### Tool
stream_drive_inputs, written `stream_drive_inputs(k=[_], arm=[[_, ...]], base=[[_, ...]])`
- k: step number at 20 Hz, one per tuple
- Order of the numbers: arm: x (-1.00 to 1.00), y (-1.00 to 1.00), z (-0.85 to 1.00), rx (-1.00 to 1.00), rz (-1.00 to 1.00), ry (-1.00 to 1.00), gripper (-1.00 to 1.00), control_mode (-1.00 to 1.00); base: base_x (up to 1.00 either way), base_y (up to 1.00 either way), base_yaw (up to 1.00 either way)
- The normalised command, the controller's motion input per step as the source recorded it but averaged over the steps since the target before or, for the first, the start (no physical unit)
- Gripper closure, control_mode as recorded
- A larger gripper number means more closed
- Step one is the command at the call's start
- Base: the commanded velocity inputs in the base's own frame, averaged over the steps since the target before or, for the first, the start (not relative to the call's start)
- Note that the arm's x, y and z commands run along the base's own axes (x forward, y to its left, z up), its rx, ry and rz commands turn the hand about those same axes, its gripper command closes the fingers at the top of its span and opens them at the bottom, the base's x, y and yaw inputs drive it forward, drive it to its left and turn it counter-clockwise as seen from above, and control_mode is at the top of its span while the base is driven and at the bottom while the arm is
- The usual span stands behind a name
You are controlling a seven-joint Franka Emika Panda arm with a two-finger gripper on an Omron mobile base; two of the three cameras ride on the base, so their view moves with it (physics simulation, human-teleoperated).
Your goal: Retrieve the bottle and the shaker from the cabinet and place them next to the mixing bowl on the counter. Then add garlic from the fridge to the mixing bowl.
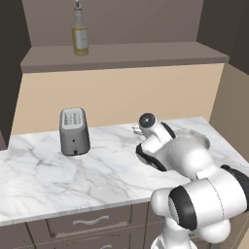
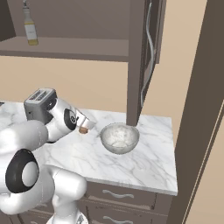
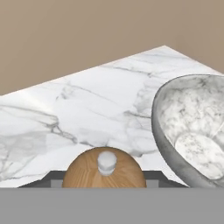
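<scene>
Far up and to the left of the pincer (image 2: 83,126), the bottle (image 2: 29,27) stands on the cabinet (image 2: 65,47) shelf. The pincer is closed on the brown shaker (image 3: 104,168), low over the counter (image 3: 87,109). The mixing bowl (image 2: 119,138) sits just to its right, so I think the shaker should go down beside it.

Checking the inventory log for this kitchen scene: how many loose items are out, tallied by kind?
Bottle: 1, on the cabinet shelf
Shaker: 1, in the gripper
Mixing bowl: 1, on the counter
Toaster: 1, on the counter
Total: 4
</scene>
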Motion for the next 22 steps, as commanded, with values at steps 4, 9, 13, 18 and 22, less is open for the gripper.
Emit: stream_drive_inputs(k=[4,9,13,18,22], arm=[[0.24,-0.06,-0.23,0.0,0.0,0.0,1.0,-1.0],[0.25,-0.06,-0.22,0.0,0.0,0.0,1.0,-1.0],[0.24,0.0,-0.21,0.0,0.0,0.0,-1.0,-1.0],[0.19,0.0,-0.21,0.0,0.0,0.0,-1.0,-1.0],[0.09,0.0,-0.15,0.0,-0.01,0.0,-1.0,-1.0]], base=[[0.0,0.0,0.0],[0.0,0.0,0.0],[0.0,0.0,0.0],[0.0,0.0,0.0],[0.0,0.0,0.0]])
